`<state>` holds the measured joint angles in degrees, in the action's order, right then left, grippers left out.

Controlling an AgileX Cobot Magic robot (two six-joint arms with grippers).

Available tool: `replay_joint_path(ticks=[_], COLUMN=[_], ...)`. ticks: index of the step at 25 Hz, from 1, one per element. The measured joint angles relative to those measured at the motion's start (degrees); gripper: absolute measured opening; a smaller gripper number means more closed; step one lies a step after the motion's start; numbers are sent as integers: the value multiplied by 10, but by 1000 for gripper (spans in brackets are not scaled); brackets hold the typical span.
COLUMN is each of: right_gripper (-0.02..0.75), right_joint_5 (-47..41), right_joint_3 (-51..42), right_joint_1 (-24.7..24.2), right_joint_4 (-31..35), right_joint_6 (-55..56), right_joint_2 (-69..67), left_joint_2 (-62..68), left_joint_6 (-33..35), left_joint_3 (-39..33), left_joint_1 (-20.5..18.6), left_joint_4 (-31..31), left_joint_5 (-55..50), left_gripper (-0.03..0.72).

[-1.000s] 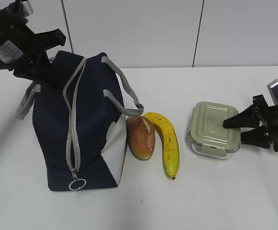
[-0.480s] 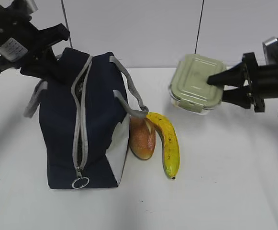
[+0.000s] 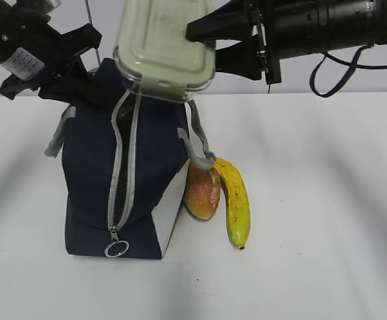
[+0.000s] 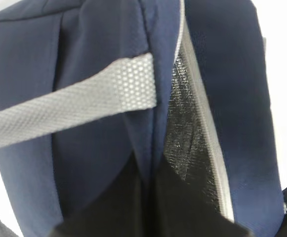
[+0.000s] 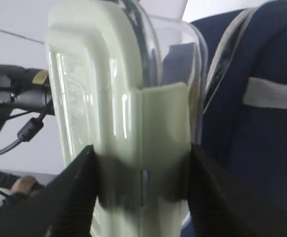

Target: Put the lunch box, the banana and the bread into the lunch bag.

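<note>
The navy lunch bag stands at the left with its zipper undone and its top gaping. My left gripper is shut on the bag's top left edge; the left wrist view shows the pinched navy fabric with the silver lining beside it. My right gripper is shut on the lunch box and holds it tilted just above the bag's open top. It grips the box across lid and glass. The bread and the banana lie against the bag's right side.
The grey strap handles hang off both sides of the bag, one draped over the bread. The metal ring pull sits low on the front. The white table extends to the right and front.
My right gripper lifted the lunch box off the table at the right and carried it up and left over the bag's top. The bag's opening has spread wider.
</note>
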<state>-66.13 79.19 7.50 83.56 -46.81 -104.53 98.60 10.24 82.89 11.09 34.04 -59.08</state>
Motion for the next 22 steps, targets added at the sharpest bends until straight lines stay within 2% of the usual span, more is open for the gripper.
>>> replay_joint_path(ticks=[5, 14, 22], right_gripper=[377, 377, 377], right_joint_5=[19, 59, 90], right_joint_3=[12, 12, 12], right_joint_1=[41, 42, 53], right_joint_4=[-69, -169, -184], right_joint_6=[39, 115, 151], right_joint_2=[-24, -71, -71], left_joint_2=[0, 0, 0], left_joint_6=[1, 2, 2], left_joint_3=[0, 0, 0], left_joint_1=[0, 0, 0], left_joint_4=[1, 6, 8], left_joint_5=[1, 2, 2], left_gripper=[-3, -3, -3])
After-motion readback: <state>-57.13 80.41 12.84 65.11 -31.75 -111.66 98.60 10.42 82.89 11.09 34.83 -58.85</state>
